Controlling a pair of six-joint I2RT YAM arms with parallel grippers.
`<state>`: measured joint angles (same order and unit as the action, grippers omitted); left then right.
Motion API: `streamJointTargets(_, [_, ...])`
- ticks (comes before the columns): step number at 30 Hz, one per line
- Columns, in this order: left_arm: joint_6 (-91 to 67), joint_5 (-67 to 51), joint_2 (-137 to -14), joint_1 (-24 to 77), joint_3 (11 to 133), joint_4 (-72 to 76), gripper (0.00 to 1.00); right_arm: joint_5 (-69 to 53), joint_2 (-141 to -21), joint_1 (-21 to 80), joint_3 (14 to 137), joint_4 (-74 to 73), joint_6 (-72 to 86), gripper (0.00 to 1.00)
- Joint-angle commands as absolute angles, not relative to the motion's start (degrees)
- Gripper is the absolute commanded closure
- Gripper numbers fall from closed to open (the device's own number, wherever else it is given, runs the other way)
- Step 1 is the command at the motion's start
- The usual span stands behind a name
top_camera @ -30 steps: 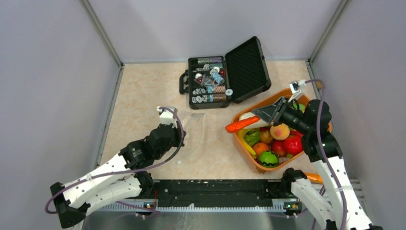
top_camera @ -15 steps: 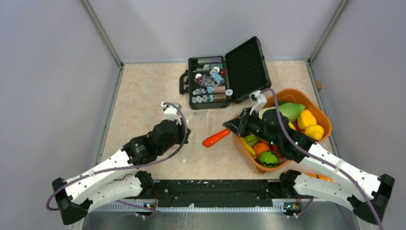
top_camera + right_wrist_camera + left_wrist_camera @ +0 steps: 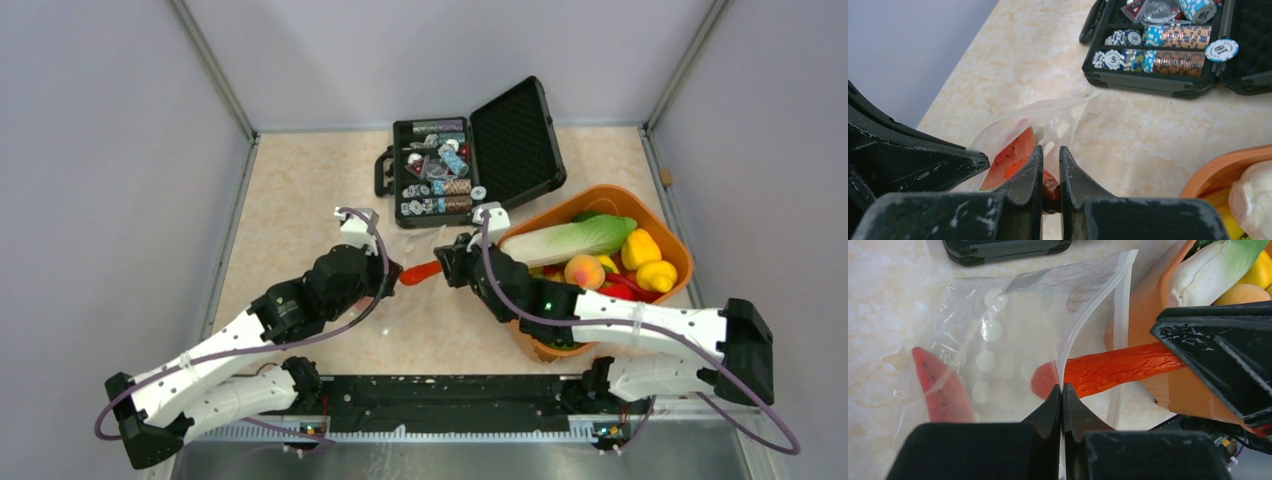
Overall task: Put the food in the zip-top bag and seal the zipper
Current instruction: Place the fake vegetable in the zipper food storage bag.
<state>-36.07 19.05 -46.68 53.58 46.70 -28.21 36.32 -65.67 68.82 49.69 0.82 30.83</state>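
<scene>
Clear dotted plastic zip-top bag (image 3: 1008, 335), pinched by left gripper (image 3: 1062, 392), now admits the ridged orange carrot (image 3: 1118, 367), earlier outside, clamped in right gripper (image 3: 1050, 159).

The zip-top bag (image 3: 1013, 315) is thin clear plastic (shiny, crinkled); carrot (image 3: 1118, 367) looks ridged.

A black case (image 3: 515, 130), open, holds poker chips (image 3: 440, 185) beside an orange tub (image 3: 603, 190).
</scene>
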Motion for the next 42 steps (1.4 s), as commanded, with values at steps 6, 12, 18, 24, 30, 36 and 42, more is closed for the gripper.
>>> streamJointTargets(6, [-36.1,19.2,-46.2,53.3,50.0,-26.9,1.00,51.0,-72.9,73.7,49.6,27.3,18.1,1.00])
streamJointTargets(12, [-36.0,20.2,-46.0,53.3,50.3,-26.8,1.00,57.2,-80.1,75.6,55.7,24.3,11.9,1.00])
streamJointTargets(18, [-36.4,22.2,-45.6,53.3,50.5,-27.2,1.00,55.6,-82.7,75.8,56.0,27.1,11.2,1.00])
streamJointTargets(24, [-37.2,24.8,-44.9,53.3,50.9,-27.4,1.00,56.2,-84.4,75.8,54.1,36.6,7.1,0.96])
streamJointTargets(30, [-37.3,27.0,-45.0,53.3,51.7,-28.5,1.00,44.0,-82.9,73.3,57.5,23.4,15.9,0.43])
streamJointTargets(36, [-38.3,27.4,-44.5,53.3,50.6,-28.3,1.00,32.5,-74.2,71.3,53.2,19.8,21.2,0.31])
streamJointTargets(42, [-38.3,27.7,-44.3,53.3,50.2,-28.7,1.00,30.9,-60.6,68.5,51.0,8.7,25.8,0.31])
